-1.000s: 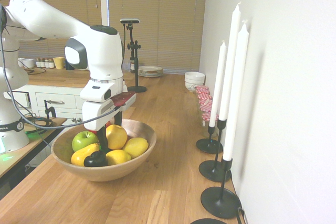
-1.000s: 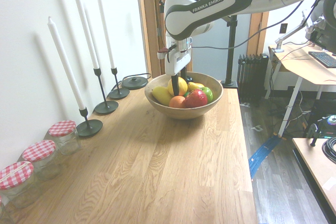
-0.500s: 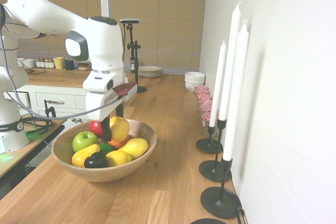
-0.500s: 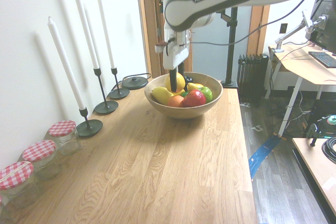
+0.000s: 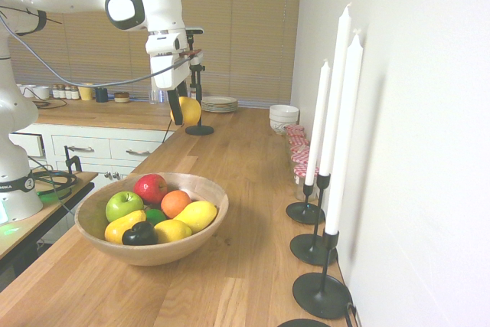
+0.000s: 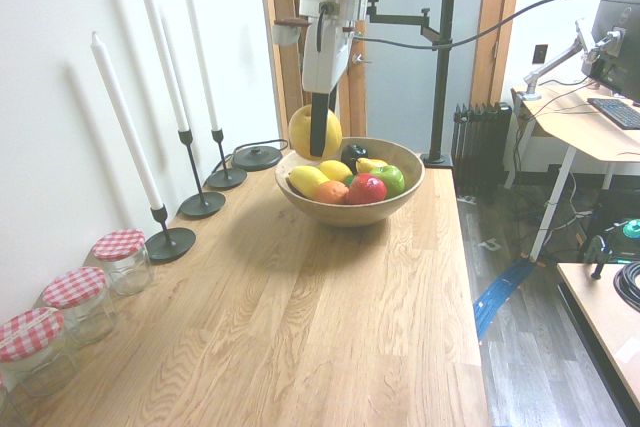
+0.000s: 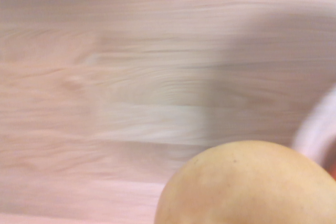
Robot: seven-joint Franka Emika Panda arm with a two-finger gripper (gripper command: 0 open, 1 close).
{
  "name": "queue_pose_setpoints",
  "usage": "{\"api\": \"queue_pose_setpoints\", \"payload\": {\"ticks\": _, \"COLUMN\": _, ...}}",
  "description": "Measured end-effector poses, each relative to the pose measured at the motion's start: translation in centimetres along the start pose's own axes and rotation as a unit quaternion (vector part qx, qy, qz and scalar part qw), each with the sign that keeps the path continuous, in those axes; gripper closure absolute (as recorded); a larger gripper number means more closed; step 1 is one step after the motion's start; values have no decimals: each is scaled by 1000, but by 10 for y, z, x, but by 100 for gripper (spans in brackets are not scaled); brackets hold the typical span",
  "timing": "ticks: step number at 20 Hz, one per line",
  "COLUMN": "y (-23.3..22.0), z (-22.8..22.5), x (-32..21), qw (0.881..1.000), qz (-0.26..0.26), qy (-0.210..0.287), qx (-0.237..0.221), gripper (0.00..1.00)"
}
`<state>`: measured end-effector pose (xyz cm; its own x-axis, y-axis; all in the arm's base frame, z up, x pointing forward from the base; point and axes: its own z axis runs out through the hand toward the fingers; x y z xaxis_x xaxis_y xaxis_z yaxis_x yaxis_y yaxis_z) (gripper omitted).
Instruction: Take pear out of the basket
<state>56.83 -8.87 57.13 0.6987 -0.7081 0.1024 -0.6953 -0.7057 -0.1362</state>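
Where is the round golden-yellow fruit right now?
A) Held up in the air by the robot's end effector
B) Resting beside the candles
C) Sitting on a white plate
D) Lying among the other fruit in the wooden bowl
A: the golden-yellow fruit hangs in the end effector, clear of the bowl.

Contents of the basket point(image 5: 98, 244), by count.
One red apple point(image 5: 151, 188), one green apple point(image 5: 123, 206), one orange point(image 5: 175, 204); beside the table's point(image 5: 230, 281) wall, three white candles point(image 5: 342, 135).

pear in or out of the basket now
Out: the hand holds the pear in the air, above the rim of the basket.
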Motion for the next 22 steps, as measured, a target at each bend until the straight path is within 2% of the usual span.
{"api": "queue_pose_setpoints", "payload": {"ticks": 5, "y": -25, "z": 52, "x": -53, "qw": 1000, "qz": -5, "qy": -2, "qx": -15, "gripper": 100}}
{"api": "queue_pose_setpoints", "payload": {"ticks": 10, "y": -20, "z": 111, "x": -69, "qw": 999, "qz": 16, "qy": -20, "qx": -34, "gripper": 100}}
{"api": "queue_pose_setpoints", "payload": {"ticks": 15, "y": -34, "z": 165, "x": -82, "qw": 998, "qz": 26, "qy": -35, "qx": -49, "gripper": 100}}
{"api": "queue_pose_setpoints", "payload": {"ticks": 22, "y": -38, "z": 193, "x": -84, "qw": 997, "qz": 36, "qy": -43, "qx": -60, "gripper": 100}}
